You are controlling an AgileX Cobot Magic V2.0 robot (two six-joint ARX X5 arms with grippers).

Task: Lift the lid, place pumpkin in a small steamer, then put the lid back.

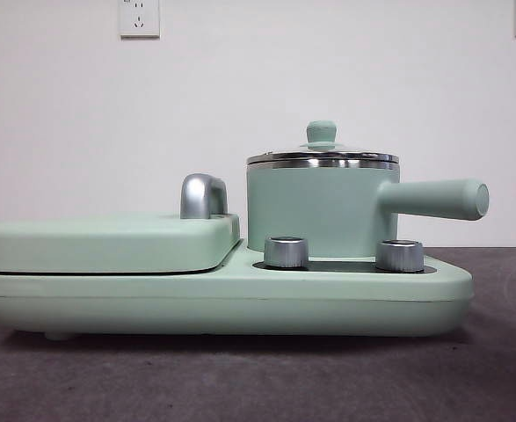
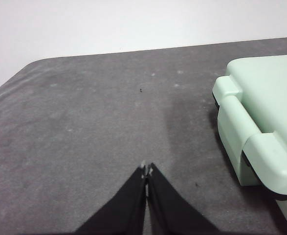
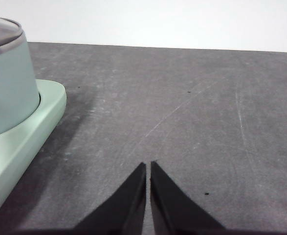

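The lid (image 1: 323, 156) sits seated on the small steamer (image 1: 321, 209), its handle (image 1: 433, 199) pointing toward 3 o'clock in the front view. The right pincer (image 3: 148, 165), jaws together and empty, hovers over bare worktop (image 3: 182, 112) beside the pot, nearer than the left pincer (image 2: 147, 170), likewise closed. No pumpkin shows.

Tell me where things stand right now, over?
Left claw shut, empty, over bare mat. Right claw shut, empty, beside the cooker base. Lid on steamer. No pumpkin in view.
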